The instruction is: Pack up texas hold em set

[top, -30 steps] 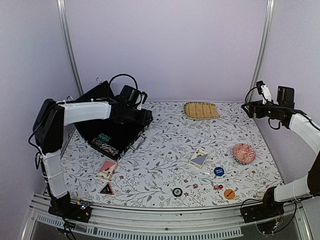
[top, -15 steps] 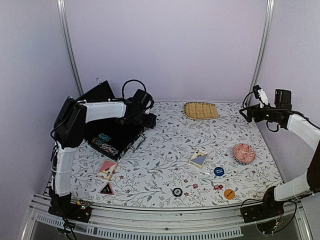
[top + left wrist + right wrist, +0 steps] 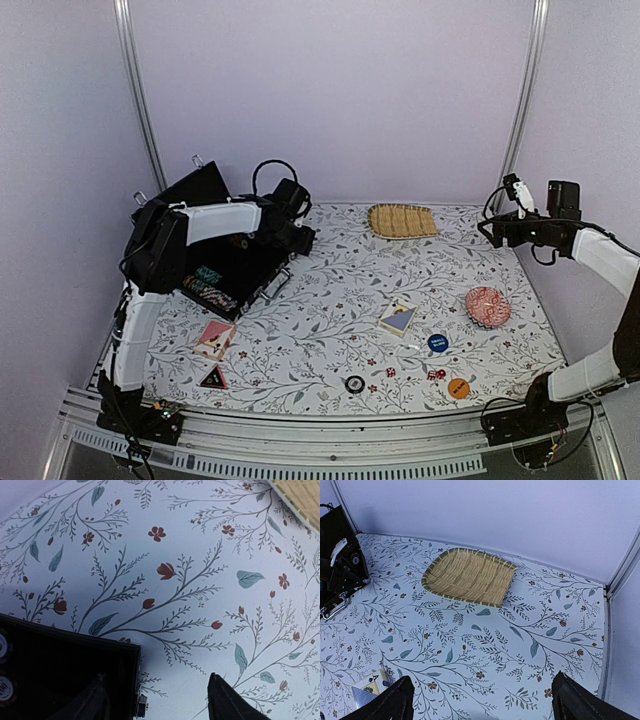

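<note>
The black briefcase point(image 3: 215, 265) lies open at the far left, with chip rows inside and its lid raised behind. My left gripper point(image 3: 300, 238) is open and empty just past the case's far right corner point(image 3: 65, 665), low over the cloth. A card deck point(image 3: 398, 318) lies mid-table; another deck point(image 3: 214, 338) and a triangular card point(image 3: 212, 378) lie near the left front. The blue disc point(image 3: 437, 343), orange disc point(image 3: 458, 388), black disc point(image 3: 355, 383) and small red dice point(image 3: 437, 375) lie at the front right. My right gripper point(image 3: 495, 228) is open and empty, high at the far right.
A woven straw mat point(image 3: 401, 220) lies at the back centre; it also shows in the right wrist view point(image 3: 470, 575). A red patterned round dish point(image 3: 488, 306) sits at the right. The table has a floral cloth point(image 3: 330, 300), with walls close on three sides.
My left arm has moved mainly down, lowering its gripper near the open case's right corner. My right gripper shifted slightly left and down.
</note>
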You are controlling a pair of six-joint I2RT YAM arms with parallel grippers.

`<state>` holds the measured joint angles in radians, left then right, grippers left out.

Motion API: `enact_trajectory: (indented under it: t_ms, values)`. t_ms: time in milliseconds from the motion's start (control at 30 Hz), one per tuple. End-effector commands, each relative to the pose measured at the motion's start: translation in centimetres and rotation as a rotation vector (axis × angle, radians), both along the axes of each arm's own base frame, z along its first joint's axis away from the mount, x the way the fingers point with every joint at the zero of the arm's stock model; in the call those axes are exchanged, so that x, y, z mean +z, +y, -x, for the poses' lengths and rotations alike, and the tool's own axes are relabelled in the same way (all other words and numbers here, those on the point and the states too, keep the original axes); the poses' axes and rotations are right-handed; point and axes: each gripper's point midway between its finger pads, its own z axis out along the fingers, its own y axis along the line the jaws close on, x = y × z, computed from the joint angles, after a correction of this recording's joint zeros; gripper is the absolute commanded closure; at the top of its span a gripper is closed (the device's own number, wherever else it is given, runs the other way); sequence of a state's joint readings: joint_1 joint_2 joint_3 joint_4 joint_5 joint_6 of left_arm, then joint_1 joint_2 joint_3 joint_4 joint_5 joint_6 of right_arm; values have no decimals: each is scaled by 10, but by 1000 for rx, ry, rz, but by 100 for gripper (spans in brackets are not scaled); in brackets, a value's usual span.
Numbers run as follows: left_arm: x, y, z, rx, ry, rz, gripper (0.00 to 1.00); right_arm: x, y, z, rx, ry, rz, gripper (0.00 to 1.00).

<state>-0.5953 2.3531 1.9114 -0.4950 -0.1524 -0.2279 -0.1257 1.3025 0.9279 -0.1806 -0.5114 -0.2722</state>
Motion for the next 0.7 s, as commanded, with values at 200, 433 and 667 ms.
enact_trajectory:
  t_ms: [200,433,667]
  values:
    - [-16,17,-3,5,58,-27,36,-19,1,1,18,53,-8,4]
    - [-39,4,7,-70,130,-7,46,-20,1,2,18,58,-8,4]
    - [-43,-37,30,-262,127,6,55,-23,1,1,18,64,-6,4]
